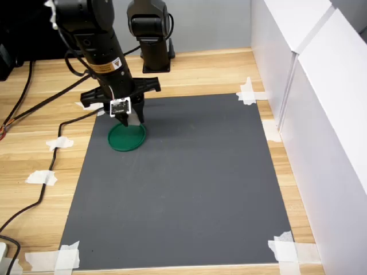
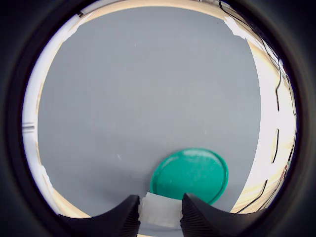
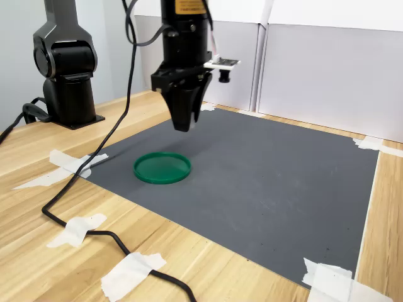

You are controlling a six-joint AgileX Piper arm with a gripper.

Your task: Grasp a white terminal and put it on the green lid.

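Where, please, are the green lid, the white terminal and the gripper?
green lid (image 3: 162,168), second exterior view, centre of the disc.
white terminal (image 2: 161,209), wrist view, its face between the fingers.
gripper (image 2: 159,213), wrist view, midway between fingertips.

A light wooden table (image 1: 189,71) carries a dark grey mat (image 1: 183,189), its corners held down with white tape scraps (image 1: 287,249). The green lid (image 1: 127,137) lies flat on the mat near one corner. A black cable (image 3: 94,229) runs across the bare wood, taped down in places.
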